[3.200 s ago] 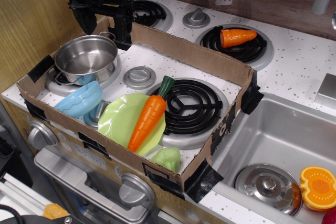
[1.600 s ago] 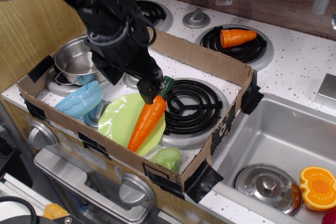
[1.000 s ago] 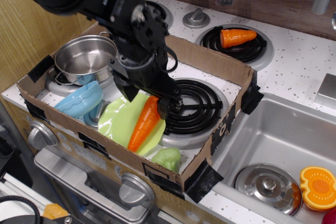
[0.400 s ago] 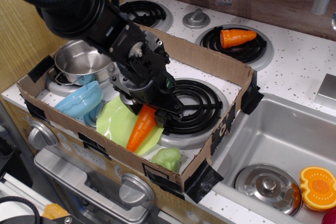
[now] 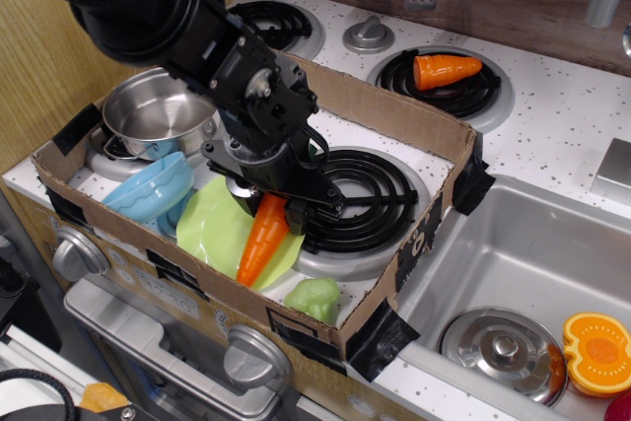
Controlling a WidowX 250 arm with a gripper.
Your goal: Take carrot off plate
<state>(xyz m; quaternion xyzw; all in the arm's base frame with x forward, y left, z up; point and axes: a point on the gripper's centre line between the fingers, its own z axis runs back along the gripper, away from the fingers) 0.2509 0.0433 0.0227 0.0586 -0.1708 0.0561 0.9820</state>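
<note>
Evidently the gripper [image 5: 275, 206] has come down over the thick upper end of the carrot [image 5: 258, 241], whose tip lies toward the near edge of the plate [image 5: 207, 229]. Its dark fingers [image 5: 296, 212] stand either side of the carrot's top, seemingly closed on it, though actual contact is hard to confirm. Gripping near the stem suits a straight lift. The cardboard tray [image 5: 394, 120] walls leave limited room.

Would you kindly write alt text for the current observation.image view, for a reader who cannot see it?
A black robot gripper reaches down over the upper part of a long orange carrot lying on a lime-green plate inside a cardboard tray on a toy stove. A steel pot and blue bowl sit to the left; a stubby carrot piece rests on a rear burner.
</note>
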